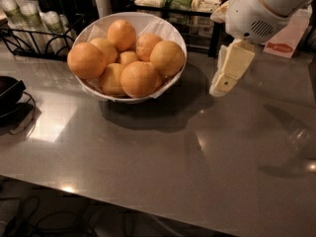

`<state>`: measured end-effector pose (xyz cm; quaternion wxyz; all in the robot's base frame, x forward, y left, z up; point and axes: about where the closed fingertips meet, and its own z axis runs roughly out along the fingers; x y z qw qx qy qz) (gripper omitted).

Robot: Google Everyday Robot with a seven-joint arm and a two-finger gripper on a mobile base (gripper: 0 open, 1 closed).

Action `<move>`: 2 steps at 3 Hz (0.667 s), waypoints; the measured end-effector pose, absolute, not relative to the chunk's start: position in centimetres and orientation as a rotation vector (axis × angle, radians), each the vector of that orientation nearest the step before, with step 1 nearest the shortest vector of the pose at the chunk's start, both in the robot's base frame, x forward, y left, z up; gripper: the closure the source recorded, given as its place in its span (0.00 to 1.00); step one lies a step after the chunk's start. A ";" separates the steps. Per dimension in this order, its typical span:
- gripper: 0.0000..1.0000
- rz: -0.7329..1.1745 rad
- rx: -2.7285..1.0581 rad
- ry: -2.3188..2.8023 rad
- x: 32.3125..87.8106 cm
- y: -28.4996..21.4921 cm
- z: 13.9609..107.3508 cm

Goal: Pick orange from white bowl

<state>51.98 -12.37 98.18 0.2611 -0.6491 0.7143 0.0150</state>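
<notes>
A wide white bowl [168,27] lined with white paper stands on the grey counter at the upper left. Several oranges are piled in it; a large one [139,79] lies at the front, another [167,58] at the right, another [86,60] at the left. My gripper [223,84], cream-coloured, hangs from the white arm at the upper right. It points down and left, just right of the bowl and above the counter, holding nothing.
A black wire rack [29,31] with cups stands behind the bowl at the left. A shelf with packets [187,1] is at the back. A black object with a cable [9,93] lies at the left edge. A white box [289,36] stands at the right.
</notes>
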 end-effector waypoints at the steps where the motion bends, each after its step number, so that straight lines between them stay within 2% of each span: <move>1: 0.00 0.041 -1.751 1.933 52.0 -12.3 98.2; 2: 0.00 0.069 -1.667 1.916 53.3 -11.4 98.0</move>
